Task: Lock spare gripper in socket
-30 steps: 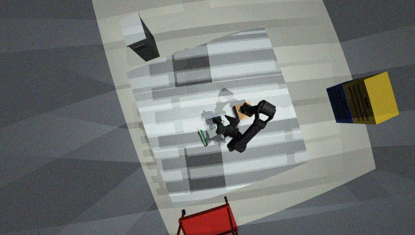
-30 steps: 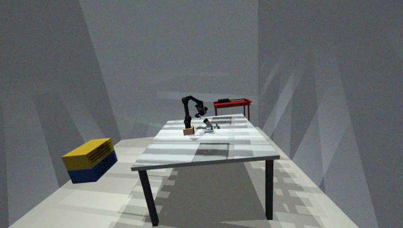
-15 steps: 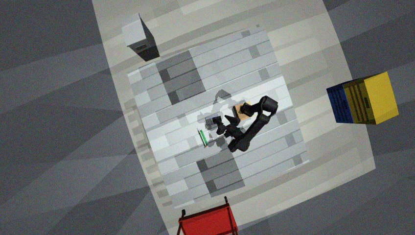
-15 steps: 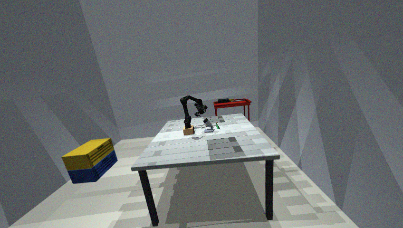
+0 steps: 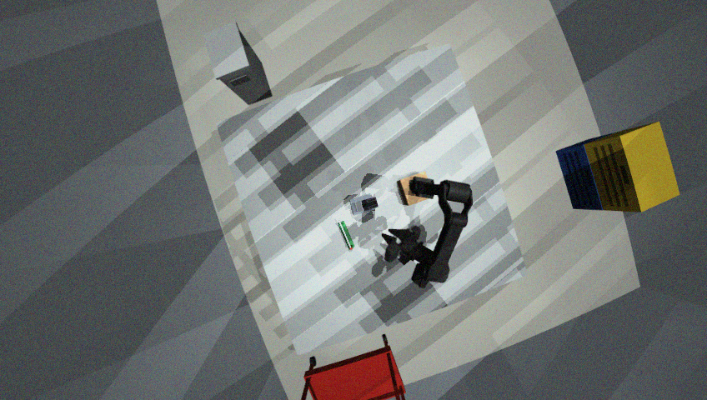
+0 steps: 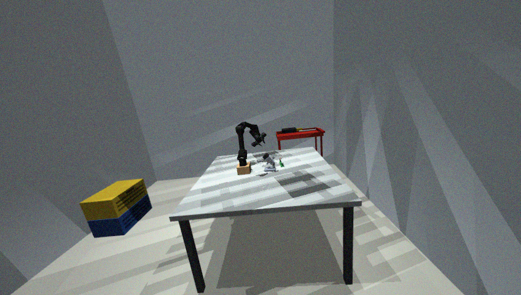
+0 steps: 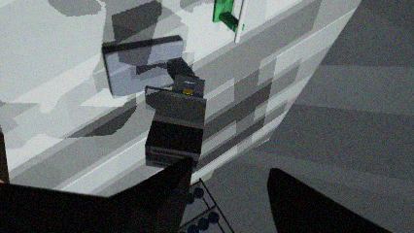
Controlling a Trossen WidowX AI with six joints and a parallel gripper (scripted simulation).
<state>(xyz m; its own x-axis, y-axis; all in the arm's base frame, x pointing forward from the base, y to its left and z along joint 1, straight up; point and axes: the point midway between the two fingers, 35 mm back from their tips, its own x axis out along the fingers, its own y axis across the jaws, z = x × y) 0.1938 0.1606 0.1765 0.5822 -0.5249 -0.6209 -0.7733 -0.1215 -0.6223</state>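
My gripper (image 5: 386, 233) (image 6: 263, 144) (image 7: 230, 171) is part-way open. Nothing shows between its fingers, which are raised off the table and clear of the mount. The mount's blue-grey base plate (image 5: 355, 206) (image 6: 270, 169) (image 7: 121, 78) stands on the table. A tilted grey body with a black block (image 5: 369, 202) (image 6: 266, 157) (image 7: 175, 136) rises from it. A small yellow patch (image 7: 188, 91) shows on this body. I cannot tell the socket, spigot or lock pin apart here. A green piece (image 5: 347, 234) (image 6: 281, 164) (image 7: 223, 11) with a white strip and red tip stands beside the mount.
The arm's wooden base block (image 5: 418, 197) (image 6: 243, 169) stands near the mount. Off the table are a red cart (image 5: 352, 379) (image 6: 299, 135), a yellow and blue box stack (image 5: 649, 168) (image 6: 117, 208) and a grey cabinet (image 5: 255, 82).
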